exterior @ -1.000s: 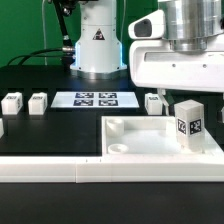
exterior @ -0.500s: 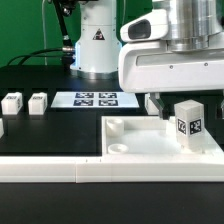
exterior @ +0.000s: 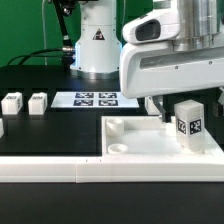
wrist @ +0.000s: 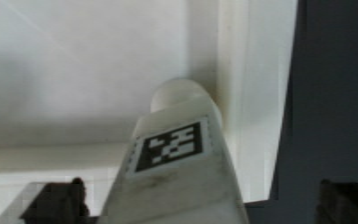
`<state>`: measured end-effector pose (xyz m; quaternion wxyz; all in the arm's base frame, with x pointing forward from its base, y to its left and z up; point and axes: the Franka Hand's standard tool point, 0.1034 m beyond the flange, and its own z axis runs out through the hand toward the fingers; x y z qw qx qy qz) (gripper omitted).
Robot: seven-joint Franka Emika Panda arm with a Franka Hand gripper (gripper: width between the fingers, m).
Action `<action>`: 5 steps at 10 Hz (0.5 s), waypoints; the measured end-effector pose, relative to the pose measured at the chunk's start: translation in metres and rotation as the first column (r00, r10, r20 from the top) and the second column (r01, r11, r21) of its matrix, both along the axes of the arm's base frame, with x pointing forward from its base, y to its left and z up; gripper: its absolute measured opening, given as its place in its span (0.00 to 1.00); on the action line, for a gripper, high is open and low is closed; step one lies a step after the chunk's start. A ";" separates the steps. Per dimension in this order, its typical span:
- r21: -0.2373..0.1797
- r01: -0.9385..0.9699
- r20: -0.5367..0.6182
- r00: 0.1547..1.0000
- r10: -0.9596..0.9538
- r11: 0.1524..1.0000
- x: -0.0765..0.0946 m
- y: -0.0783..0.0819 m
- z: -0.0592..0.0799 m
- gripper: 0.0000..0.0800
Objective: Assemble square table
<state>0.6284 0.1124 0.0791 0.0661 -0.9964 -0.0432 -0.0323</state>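
Note:
The white square tabletop (exterior: 135,140) lies tray-side up at the exterior view's lower right. One white tagged leg (exterior: 188,122) stands upright in its right corner socket. My gripper (exterior: 182,100) hangs right over this leg. In the wrist view the leg (wrist: 185,140) rises between my two dark fingertips (wrist: 60,203). The gripper (wrist: 202,205) is open, with a gap on each side of the leg. Two loose legs (exterior: 12,102) (exterior: 38,101) lie on the black table at the left. A third leg (exterior: 2,127) shows at the left edge.
The marker board (exterior: 95,99) lies flat behind the tabletop. The long white L-shaped border wall (exterior: 60,170) runs along the front. The arm's white base (exterior: 97,45) stands at the back. The gripper body hides the area behind the tabletop's right side.
My gripper has turned almost in place, partly hiding the loose leg that showed behind the tabletop. The upright leg has not moved.

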 end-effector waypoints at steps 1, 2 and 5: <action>-0.004 -0.056 0.008 0.998 0.056 0.998 0.000 -0.001 0.000 0.81; -0.006 -0.083 0.011 0.996 0.083 0.997 0.000 -0.001 0.000 0.81; -0.007 -0.100 0.013 0.995 0.100 0.995 0.000 -0.001 0.000 0.48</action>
